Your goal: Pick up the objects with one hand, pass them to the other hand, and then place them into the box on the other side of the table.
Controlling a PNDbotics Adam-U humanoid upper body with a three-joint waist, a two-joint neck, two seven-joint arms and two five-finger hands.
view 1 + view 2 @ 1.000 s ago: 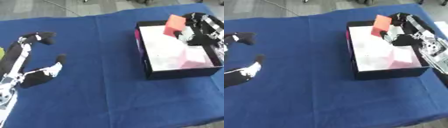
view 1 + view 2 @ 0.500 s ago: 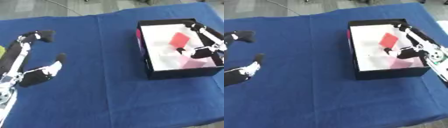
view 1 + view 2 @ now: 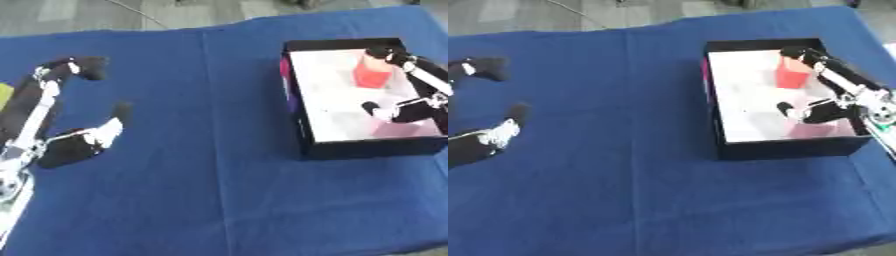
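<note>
A red block (image 3: 791,76) lies inside the black box (image 3: 726,148), in its far part on the pale floor. It looks roughly square, so its long axis cannot be told. The right hand (image 3: 833,102) hangs over the box with fingers and thumb spread wide, one fingertip just beside the block's far edge, not pinching it. The box sits on the blue cloth (image 3: 201,190). The left hand (image 3: 54,130) rests open at the left edge, well apart.
</note>
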